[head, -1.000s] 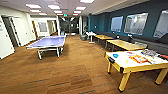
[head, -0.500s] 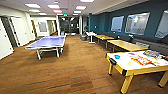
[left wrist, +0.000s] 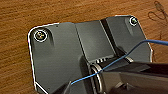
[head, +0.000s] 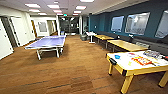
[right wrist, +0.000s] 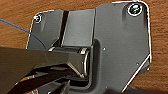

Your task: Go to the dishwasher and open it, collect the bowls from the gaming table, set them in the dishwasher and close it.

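The gaming table [head: 139, 72] stands at the right of the head view, a glossy white top with red and orange graphics on yellow legs and a yellow rim. On its near left part lies a small bright blue thing [head: 117, 57], possibly a bowl; it is too blurred to be sure. More coloured items lie further right on the top. The dishwasher is out of view. Both wrist views look down past the robot's dark plate onto brown wooden floor.
A blue ping-pong table [head: 47, 42] stands left of centre. Two plain yellow-topped tables [head: 126, 45] line the teal wall on the right, with a small white table [head: 91, 33] beyond them. White doors [head: 5, 42] run along the left. Open wooden floor [head: 77, 70] lies between.
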Controlling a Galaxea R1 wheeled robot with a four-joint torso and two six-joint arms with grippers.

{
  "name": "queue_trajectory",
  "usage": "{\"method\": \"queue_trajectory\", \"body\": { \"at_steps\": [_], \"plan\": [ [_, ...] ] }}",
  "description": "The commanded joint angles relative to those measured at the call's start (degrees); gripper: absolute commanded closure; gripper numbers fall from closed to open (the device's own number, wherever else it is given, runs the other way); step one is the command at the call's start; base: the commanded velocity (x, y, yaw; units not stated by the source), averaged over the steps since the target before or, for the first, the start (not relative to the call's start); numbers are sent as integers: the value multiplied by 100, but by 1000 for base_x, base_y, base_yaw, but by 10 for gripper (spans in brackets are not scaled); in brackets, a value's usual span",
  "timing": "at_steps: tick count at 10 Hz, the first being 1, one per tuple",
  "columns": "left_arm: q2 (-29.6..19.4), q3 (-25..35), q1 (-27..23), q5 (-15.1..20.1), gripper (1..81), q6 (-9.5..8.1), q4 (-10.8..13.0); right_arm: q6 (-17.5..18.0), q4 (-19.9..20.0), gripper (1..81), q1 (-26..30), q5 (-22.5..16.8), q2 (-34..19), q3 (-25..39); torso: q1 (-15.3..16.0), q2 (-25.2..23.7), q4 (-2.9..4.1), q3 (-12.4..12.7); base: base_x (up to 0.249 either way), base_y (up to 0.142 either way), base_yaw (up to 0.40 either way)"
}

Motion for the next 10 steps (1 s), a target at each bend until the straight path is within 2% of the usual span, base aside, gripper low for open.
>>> {"method": "queue_trajectory", "body": {
  "at_steps": [1,4,6,10],
  "plan": [
    [8,17,-290,280,10,21,-16,-21,7,10,283,-277,40,-10,0,0,0,0,0,0,0],
    [0,17,-290,280,10,30,19,-21,16,10,274,-277,48,7,0,0,0,0,0,0,0],
    [-18,17,-290,289,10,21,37,-21,16,10,265,-277,48,-1,0,0,0,0,0,0,-136],
    [-9,26,-290,360,10,30,55,-12,16,10,256,-277,40,-1,-4,0,0,0,0,0,-345]
  ]
}}
